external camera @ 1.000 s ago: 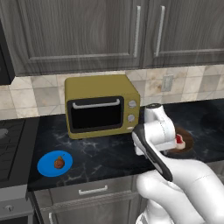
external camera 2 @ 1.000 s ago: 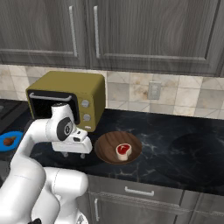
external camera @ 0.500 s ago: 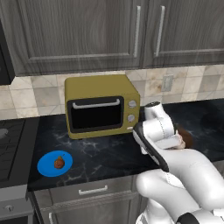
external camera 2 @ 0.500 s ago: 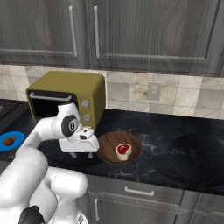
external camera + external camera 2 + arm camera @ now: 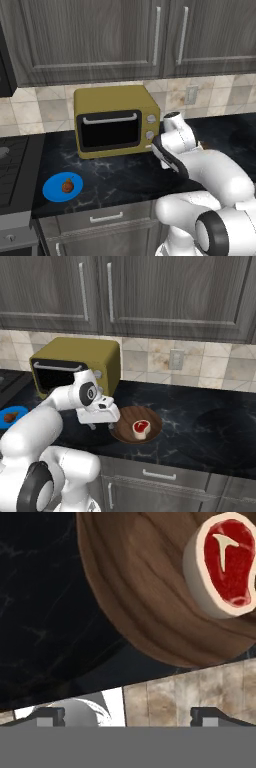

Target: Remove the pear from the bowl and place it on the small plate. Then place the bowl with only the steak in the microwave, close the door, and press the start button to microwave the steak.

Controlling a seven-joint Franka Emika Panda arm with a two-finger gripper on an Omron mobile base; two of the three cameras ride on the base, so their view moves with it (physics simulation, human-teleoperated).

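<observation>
Hand view shows my gripper (image 5: 127,714) spread wide and holding nothing, just beside the bowl (image 5: 150,602) with the steak (image 5: 227,562). The pear (image 5: 66,186) sits on the small plate (image 5: 52,192). Next, I think, I grab the bowl's rim.

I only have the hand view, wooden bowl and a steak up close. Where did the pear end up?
Observer: The pear sits on the blue plate at the counter's left end, beside the stove.
Operator: Anything else in the bowl?
Observer: No, the right base view shows just the steak in the bowl.
Operator: Where's the gripper relative to the bowl?
Observer: The gripper hangs at the bowl's left rim, holding nothing.
Operator: What's behind it?
Observer: A yellow oven stands against the tiled wall, door shut.
</observation>
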